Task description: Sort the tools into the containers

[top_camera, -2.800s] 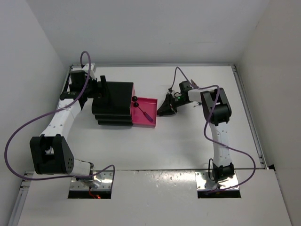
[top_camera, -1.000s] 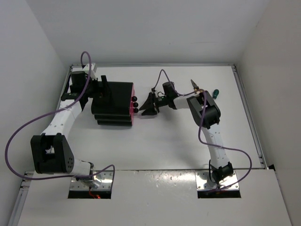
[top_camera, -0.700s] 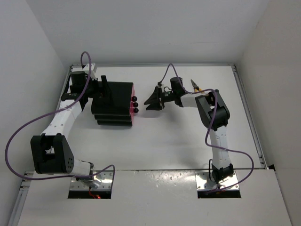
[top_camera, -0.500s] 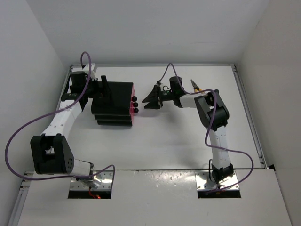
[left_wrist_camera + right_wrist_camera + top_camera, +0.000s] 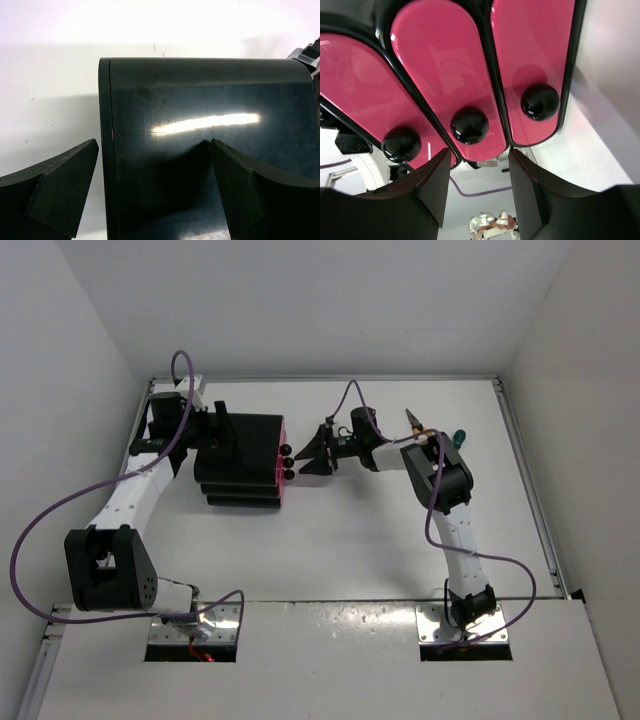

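The black cabinet (image 5: 240, 462) stands at the back left with its three magenta-pink drawers (image 5: 283, 462) all shut. In the right wrist view the drawer fronts (image 5: 445, 65) and their round black knobs (image 5: 469, 125) fill the frame. My right gripper (image 5: 305, 457) is open and empty just right of the knobs, its jaws level with the middle knob (image 5: 479, 156). My left gripper (image 5: 218, 435) is open, and in its wrist view (image 5: 154, 145) its jaws straddle the cabinet's glossy black shell (image 5: 210, 110). Two tools lie at the back right: an orange-brown one (image 5: 412, 420) and a green-handled one (image 5: 459, 437).
White walls close the table (image 5: 330, 550) at the back and both sides. Purple cables (image 5: 60, 510) loop from both arms. The arm bases (image 5: 455, 625) sit at the near edge.
The drawer that stood open with a tool in it 2.8 s ago is now shut. My right gripper drew back to the right, then came left again up to the knobs. The left arm held still.
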